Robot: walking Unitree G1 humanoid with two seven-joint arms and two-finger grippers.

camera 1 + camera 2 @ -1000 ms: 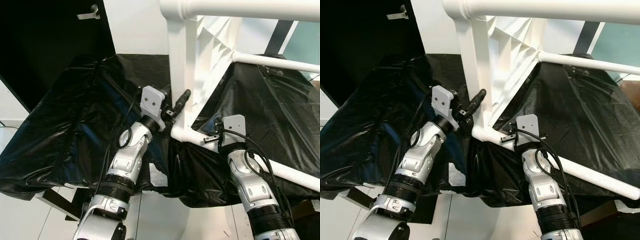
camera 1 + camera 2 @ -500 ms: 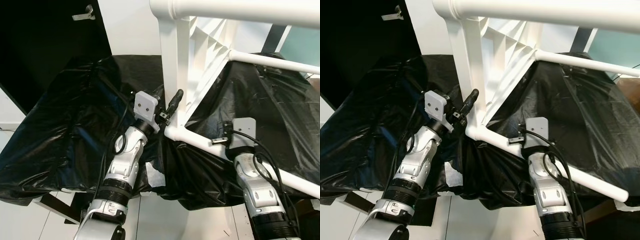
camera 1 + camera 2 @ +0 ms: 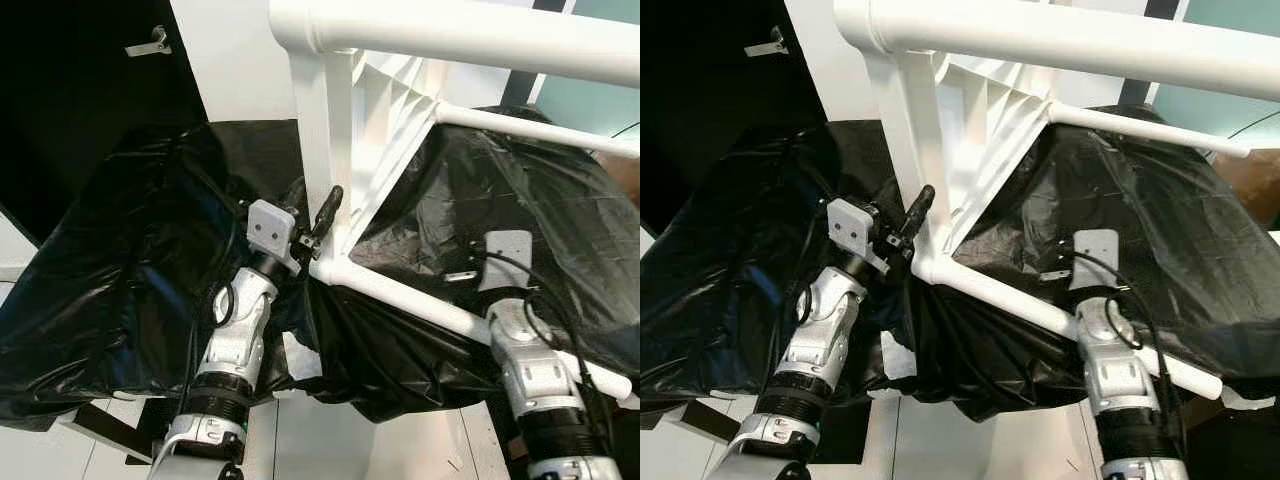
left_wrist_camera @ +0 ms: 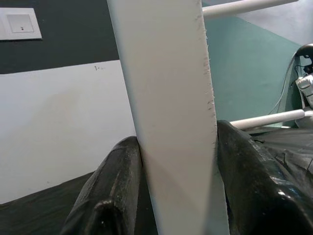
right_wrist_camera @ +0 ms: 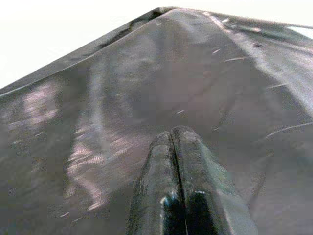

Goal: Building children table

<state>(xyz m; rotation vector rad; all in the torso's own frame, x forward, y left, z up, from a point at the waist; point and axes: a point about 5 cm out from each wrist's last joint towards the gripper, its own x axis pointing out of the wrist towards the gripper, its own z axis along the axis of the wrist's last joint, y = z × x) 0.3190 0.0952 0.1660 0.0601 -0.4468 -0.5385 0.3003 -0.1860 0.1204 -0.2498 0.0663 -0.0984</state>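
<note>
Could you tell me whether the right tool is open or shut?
Shut: the right tool's two black fingers press together with nothing between them, above the black plastic sheet.

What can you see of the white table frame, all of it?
The white table frame looks like glossy moulded plastic: a flat upright post with ribbed webbing behind it, a thick round tube across the top, and thinner round tubes running toward the right. It stands tilted on a surface draped in black plastic sheet. The left pincer is shut on the flat post, one finger on each face. The right pincer, fingers together, is over the sheet, beyond the lower tube.
</note>
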